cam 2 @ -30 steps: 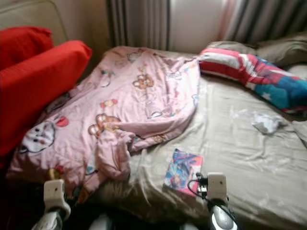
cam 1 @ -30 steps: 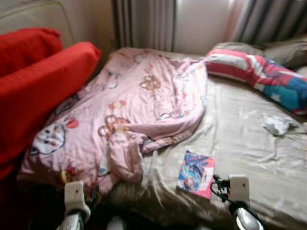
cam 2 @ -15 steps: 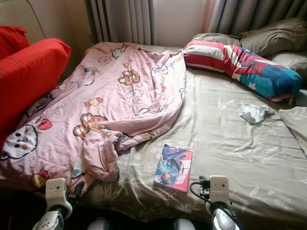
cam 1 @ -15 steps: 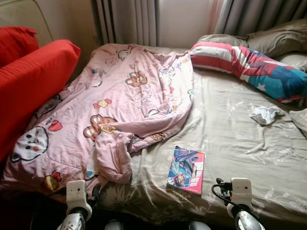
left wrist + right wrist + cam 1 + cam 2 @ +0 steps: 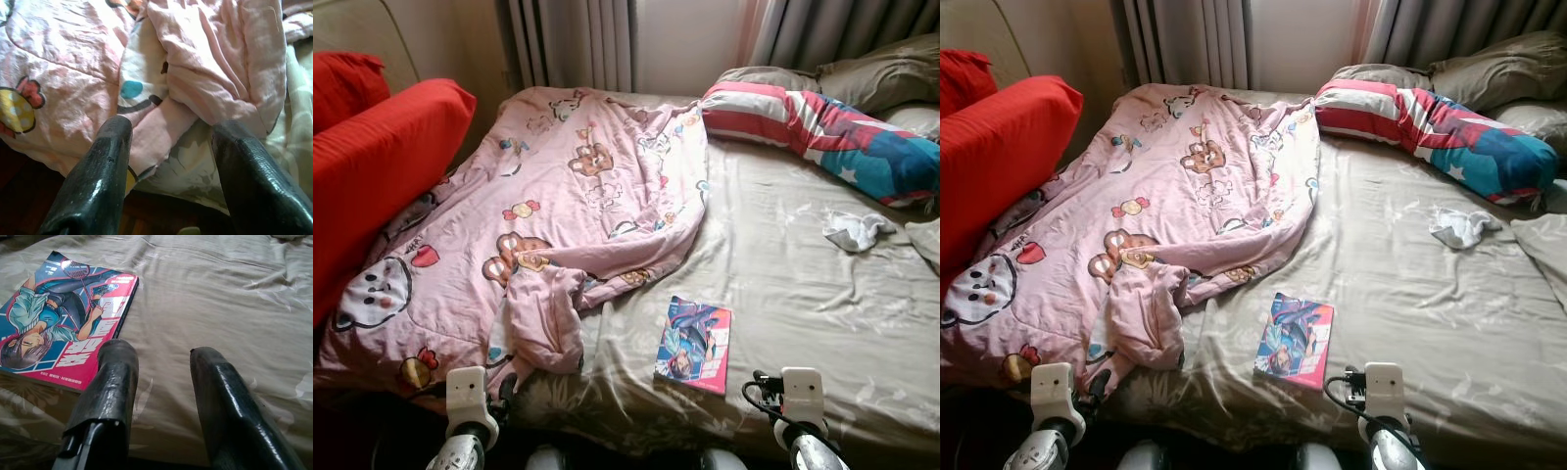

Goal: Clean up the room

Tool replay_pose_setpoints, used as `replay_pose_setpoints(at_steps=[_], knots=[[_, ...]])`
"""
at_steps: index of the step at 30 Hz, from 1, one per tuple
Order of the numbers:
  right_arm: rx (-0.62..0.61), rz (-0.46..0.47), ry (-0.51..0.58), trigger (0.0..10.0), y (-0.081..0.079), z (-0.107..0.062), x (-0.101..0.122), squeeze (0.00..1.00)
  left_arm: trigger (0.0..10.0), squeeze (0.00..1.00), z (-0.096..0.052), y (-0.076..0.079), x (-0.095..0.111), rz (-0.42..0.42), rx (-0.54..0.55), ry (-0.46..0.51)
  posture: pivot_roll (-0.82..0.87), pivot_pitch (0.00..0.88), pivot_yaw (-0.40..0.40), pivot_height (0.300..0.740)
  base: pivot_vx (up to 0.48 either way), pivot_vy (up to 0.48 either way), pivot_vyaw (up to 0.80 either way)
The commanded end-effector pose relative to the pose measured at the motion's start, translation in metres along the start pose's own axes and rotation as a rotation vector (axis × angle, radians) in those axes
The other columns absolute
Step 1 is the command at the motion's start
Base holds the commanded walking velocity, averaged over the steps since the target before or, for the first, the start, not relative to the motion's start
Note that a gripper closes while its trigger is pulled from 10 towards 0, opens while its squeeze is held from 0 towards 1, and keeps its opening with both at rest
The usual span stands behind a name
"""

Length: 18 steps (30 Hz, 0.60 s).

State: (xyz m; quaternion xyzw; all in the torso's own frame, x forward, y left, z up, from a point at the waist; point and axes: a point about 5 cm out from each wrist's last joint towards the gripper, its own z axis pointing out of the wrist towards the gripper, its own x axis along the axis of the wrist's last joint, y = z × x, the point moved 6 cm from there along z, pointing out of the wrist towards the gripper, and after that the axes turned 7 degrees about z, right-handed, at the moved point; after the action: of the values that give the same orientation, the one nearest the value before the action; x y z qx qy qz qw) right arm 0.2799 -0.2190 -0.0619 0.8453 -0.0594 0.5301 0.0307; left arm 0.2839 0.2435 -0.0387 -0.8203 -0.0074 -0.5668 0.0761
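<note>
Both grippers are being held open and empty: left gripper over the pink blanket edge, right gripper beside the book.

Large white stylised characters, unreadable, on the comic book cover's pink band.

Two silver arms, rounded shiny metal. On each wrist small box module, off-white, with dark round spot on front face.

Right wrist module has black cable, looped at its side.

Left gripper: two long black fingers, thick, glossy, rounded tips, surface little scuffed.

Right gripper: same black glossy fingers; one has squared edge near base, other blunt tip.
</note>
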Motion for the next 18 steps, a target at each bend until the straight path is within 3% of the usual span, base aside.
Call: replay_pose_setpoints(at_steps=[1,4,9,14,18], knots=[[0.007,0.0,0.004,10.0,-0.001,0.0,0.0,0.0,10.0,0.0,0.002,-0.002,0.003,0.011,-0.007,0.0,-0.08,0.081,0.025,0.624,0.0,0.0,0.0],[-0.006,0.069,0.021,10.0,0.001,0.002,0.006,0.0,10.0,0.0,0.004,-0.004,0.007,0.008,-0.003,0.007,-0.08,0.082,0.029,0.624,0.0,0.0,0.0],[-0.037,0.093,0.03,10.0,0.003,0.004,0.009,0.0,10.0,0.0,0.006,-0.003,0.01,0.001,-0.002,0.017,-0.08,0.085,0.033,0.624,0.0,0.0,0.0],[0.001,0.092,0.03,10.0,-0.007,0.004,0.008,0.0,10.0,0.0,0.007,-0.002,0.007,0.013,-0.005,0.0,-0.08,0.085,0.036,0.624,0.0,0.0,0.0],[0.018,0.116,0.006,10.0,-0.011,0.004,0.003,0.0,10.0,0.0,0.009,-0.004,0.011,0.008,0.003,0.008,-0.07,0.079,0.027,0.624,0.063,0.0,0.6]])
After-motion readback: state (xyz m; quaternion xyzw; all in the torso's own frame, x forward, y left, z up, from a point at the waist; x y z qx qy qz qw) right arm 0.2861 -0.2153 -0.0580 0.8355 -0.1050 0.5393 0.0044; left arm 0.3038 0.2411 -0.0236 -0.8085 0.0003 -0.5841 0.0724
